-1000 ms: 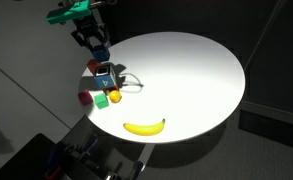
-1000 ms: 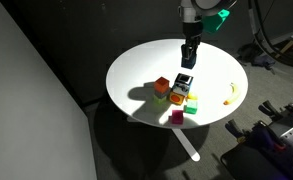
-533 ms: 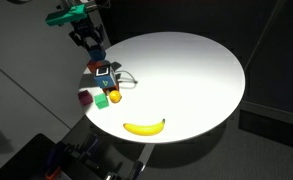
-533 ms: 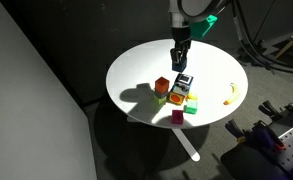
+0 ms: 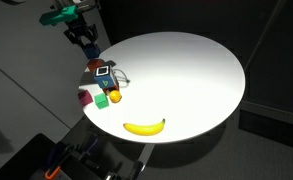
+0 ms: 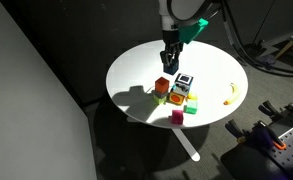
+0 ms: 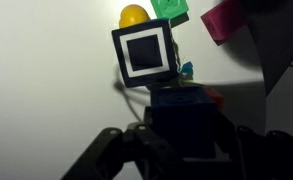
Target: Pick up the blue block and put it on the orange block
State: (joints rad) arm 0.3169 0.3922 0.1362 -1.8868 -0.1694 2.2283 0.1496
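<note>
My tool (image 6: pixel 169 64) looks clamped on the blue block (image 7: pixel 184 112), though the wrist view is dark. I'm holding it above the desk (image 6: pixel 211 60), near the orange block (image 6: pixel 162 88).

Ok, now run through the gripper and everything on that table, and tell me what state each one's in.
gripper: fingers shut on the blue block, above the table.
blue block: held in the fingers, off the table.
orange block: resting on a green block, nothing on top.
labelled block: at rest, label facing up.
banana: lying flat, apart from the blocks.
</note>
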